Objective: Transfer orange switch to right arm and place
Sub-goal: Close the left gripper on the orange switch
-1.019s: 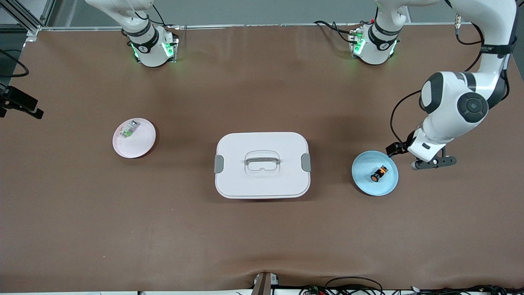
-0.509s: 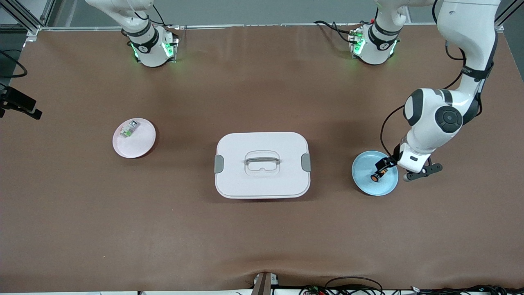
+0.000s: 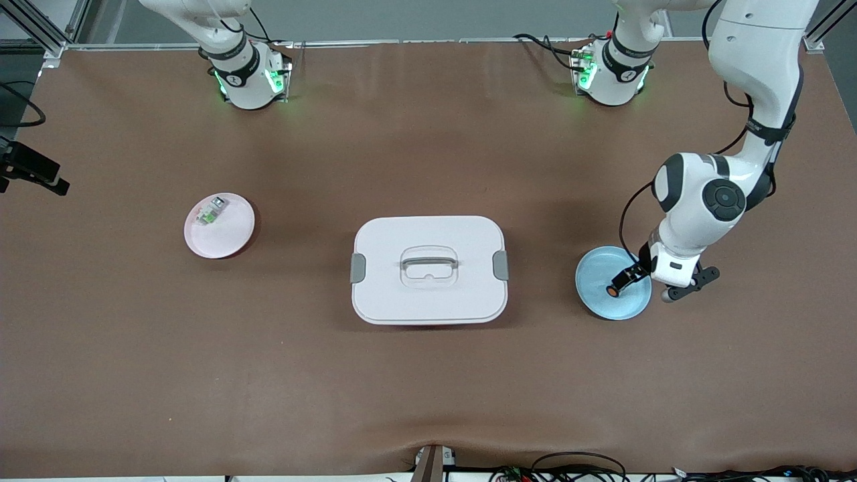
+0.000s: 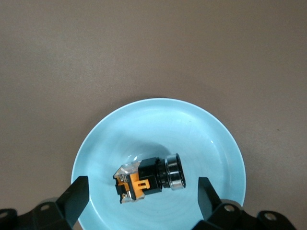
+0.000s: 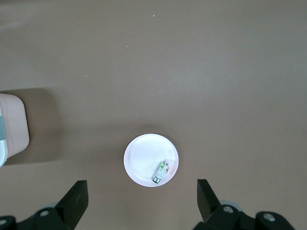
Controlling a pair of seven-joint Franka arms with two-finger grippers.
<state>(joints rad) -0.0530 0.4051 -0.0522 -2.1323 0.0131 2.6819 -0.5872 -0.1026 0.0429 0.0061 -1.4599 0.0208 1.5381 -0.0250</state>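
The orange switch (image 4: 148,179), a small black cylinder with orange marks and a round orange end (image 3: 612,291), lies on its side in the light blue plate (image 3: 599,304) toward the left arm's end of the table. My left gripper (image 4: 142,194) hangs open just over this plate (image 4: 192,127), one finger on each side of the switch, touching nothing. In the front view the left gripper (image 3: 689,282) covers part of the switch. My right gripper (image 5: 141,199) is open and empty, high above the table over the pink plate (image 5: 141,163).
A white lidded box (image 3: 428,268) with a handle stands mid-table between the two plates. The pink plate (image 3: 227,234) toward the right arm's end holds a small grey-white piece with a green part (image 3: 211,214). Cables lie along the table's front edge.
My left arm has come down lower over the blue plate, and now partly covers the switch. Both grippers stayed open. Switch, plates and box have not moved.
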